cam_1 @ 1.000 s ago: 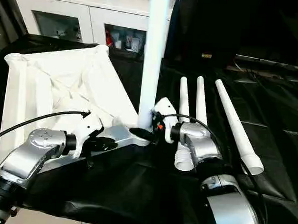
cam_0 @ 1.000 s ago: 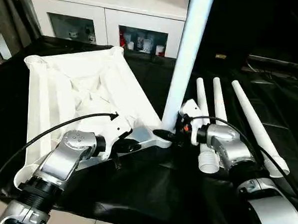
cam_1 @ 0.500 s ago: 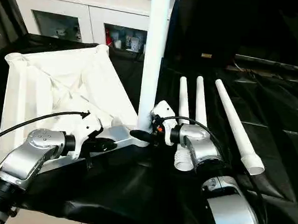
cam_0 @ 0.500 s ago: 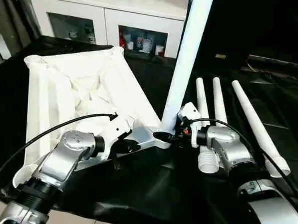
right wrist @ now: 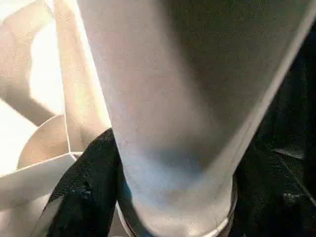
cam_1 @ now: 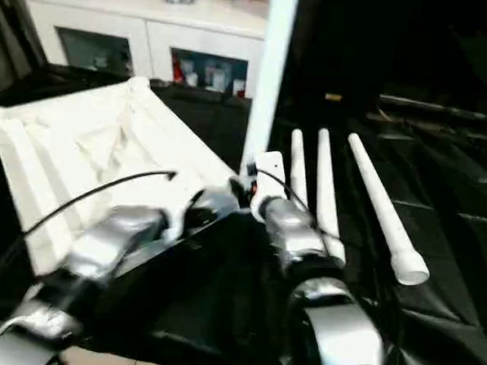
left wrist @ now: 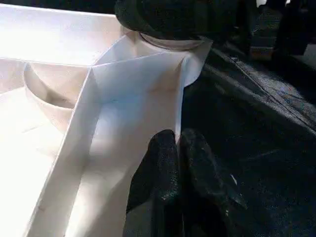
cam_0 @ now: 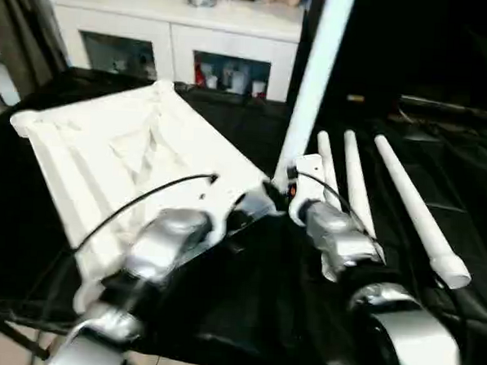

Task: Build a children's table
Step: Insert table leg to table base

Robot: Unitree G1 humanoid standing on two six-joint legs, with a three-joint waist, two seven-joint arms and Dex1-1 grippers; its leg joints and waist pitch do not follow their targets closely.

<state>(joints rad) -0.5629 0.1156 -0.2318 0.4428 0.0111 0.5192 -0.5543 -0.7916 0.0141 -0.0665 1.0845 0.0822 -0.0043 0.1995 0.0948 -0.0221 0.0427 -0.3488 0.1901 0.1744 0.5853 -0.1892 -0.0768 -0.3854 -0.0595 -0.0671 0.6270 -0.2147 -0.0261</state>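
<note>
Four white round tube legs are what I count, and I read no brand, label or writing on any of them or on anything else here. Farthest left, the white plastic rectangular table top (cam_0: 122, 156) lies upside down on the black-covered tabletop (cam_0: 441, 160), its ribbed underside facing up. My left gripper (left wrist: 178, 148) sits at the near right edge of that top; its black fingers (left wrist: 160, 165) are pressed together, pinching the thin white rim wall of the top between them. Just past them, in the left wrist view, the corner socket (left wrist: 168, 42) of the top is capped by something dark. Moving right, one white tube leg (cam_0: 314, 80) stands upright at that near corner of the top, leaning slightly and running out of the upper edge of the head views. My right gripper (cam_0: 277, 192) is at the foot of that leg; in its wrist view one black finger (right wrist: 86, 190) lies against the side of the leg's base (right wrist: 173, 163), so I take it as closed around the leg. Right of that arm, three loose white tube legs (cam_0: 409, 209) lie side by side on the black cover. Behind everything stands a white cabinet with glass-fronted compartments (cam_0: 169, 48).
</note>
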